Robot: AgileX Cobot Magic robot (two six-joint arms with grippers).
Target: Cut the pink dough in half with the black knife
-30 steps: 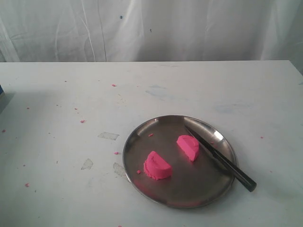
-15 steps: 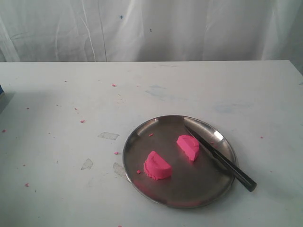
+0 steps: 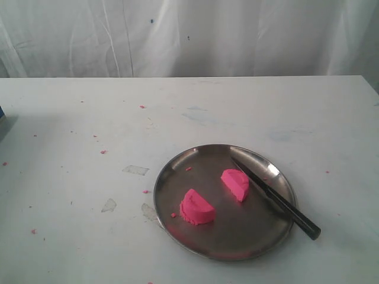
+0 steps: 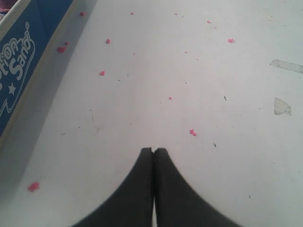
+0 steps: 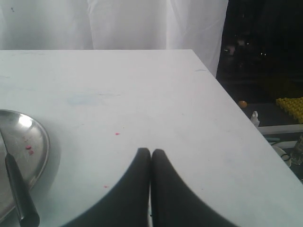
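The bright pink soft dough (image 3: 197, 207) lies in two half-round pieces, a little apart, on the round shiny steel plate (image 3: 172, 177). The long black knife (image 3: 275, 198) rests beside the far piece, its handle over the plate's rim. Both grippers, left (image 4: 153, 151) and right (image 5: 151, 152), have jaws pressed together, holding nothing, above the white surface (image 3: 89, 118).

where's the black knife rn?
In the exterior view the black knife lies across the right side of the steel plate, blade beside one pink dough half, handle end overhanging the rim toward the lower right.
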